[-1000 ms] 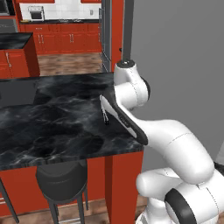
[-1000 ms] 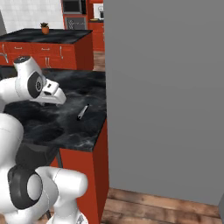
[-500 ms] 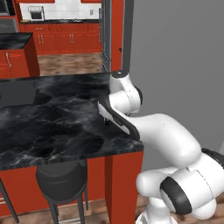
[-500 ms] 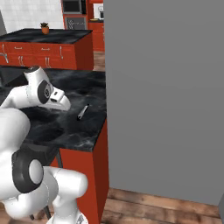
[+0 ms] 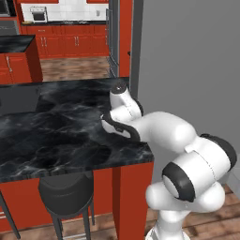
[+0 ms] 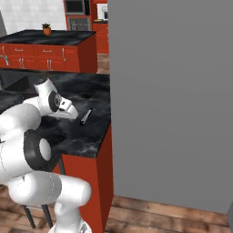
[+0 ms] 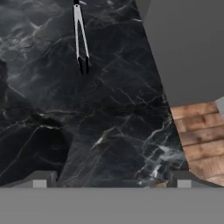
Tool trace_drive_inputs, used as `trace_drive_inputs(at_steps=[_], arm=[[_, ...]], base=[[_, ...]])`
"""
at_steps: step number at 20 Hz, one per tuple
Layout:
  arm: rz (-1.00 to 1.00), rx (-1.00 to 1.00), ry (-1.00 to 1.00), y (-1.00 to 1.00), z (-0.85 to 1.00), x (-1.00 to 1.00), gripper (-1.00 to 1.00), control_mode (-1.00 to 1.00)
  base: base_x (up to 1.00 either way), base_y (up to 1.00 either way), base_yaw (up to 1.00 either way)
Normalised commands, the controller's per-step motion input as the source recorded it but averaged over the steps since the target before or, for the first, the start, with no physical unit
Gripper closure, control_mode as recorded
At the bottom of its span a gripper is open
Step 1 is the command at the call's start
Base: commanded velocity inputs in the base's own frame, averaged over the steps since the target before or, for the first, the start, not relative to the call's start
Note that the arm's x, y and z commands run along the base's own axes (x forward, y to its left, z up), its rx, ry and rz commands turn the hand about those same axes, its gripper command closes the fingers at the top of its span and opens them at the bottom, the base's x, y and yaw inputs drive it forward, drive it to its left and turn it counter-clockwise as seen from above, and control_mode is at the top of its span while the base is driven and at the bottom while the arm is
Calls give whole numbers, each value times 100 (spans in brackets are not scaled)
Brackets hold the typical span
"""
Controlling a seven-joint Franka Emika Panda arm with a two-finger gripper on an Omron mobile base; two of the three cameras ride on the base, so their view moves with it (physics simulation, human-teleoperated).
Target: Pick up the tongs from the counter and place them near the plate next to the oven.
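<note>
The tongs [image 7: 80, 38], thin and silver-grey with their two arms close together, lie flat on the black marbled counter [image 7: 109, 122] near the top of the hand view. My gripper [image 7: 111, 181] hovers over the stone short of them, open with nothing between its fingers. From the right base view the tongs [image 6: 86, 116] rest near the counter's [image 6: 86, 136] right edge, just right of my gripper [image 6: 73, 114]. In the left base view my bent arm stretches over the counter [image 5: 56, 136] and covers that spot. The plate is out of view.
A tall grey wall [image 6: 173, 100] stands close along the counter's right edge, also seen as the grey wall [image 7: 188, 43]. A black stool [image 5: 65, 194] is tucked under the counter's front. Wooden floor [image 7: 197, 131] lies beyond the edge. A second counter with a potted plant [image 6: 47, 30] stands behind.
My arm has folded lower and the hand has moved right across the counter, closer to the tongs. The tongs lie where they were, and the jaws stay open.
</note>
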Motion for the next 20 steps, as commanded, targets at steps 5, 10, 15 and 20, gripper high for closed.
trace_drive_inputs(at_steps=[5,10,15,20], arm=[[-6,-13,2,36,-35,59,-100,-100],[-4,-1,0,7,-19,54,-100,-100],[-3,0,0,-20,-26,40,-100,-100],[-16,0,0,-10,-46,14,-100,-100]], base=[[0,0,0],[0,0,0],[0,0,0],[0,0,0]])
